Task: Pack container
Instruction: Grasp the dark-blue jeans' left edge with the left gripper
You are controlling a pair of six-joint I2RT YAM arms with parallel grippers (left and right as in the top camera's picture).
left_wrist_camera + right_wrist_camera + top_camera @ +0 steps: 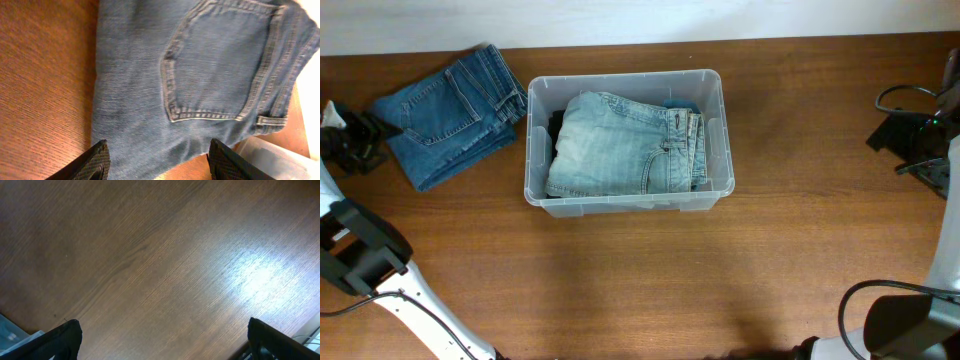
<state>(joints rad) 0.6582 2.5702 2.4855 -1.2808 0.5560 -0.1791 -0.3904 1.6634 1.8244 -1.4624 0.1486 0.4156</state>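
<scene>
The clear plastic container (629, 204) stands mid-table with folded light-wash jeans (620, 148) lying inside on something dark. Folded darker blue jeans (448, 118) rest on the table to its left. My left gripper (378, 135) sits at the left edge of these jeans. In the left wrist view it (159, 150) is open, its fingers straddling the near edge of the dark jeans (210, 75), back pocket up, with nothing held. My right gripper (898, 135) is far right. In the right wrist view it (164, 325) stands wide open over bare wood.
The wooden table (650, 280) runs under everything. A corner of the container (280, 160) shows at the lower right of the left wrist view and another (10, 332) at the lower left of the right wrist view. Cables (910, 95) lie at the far right.
</scene>
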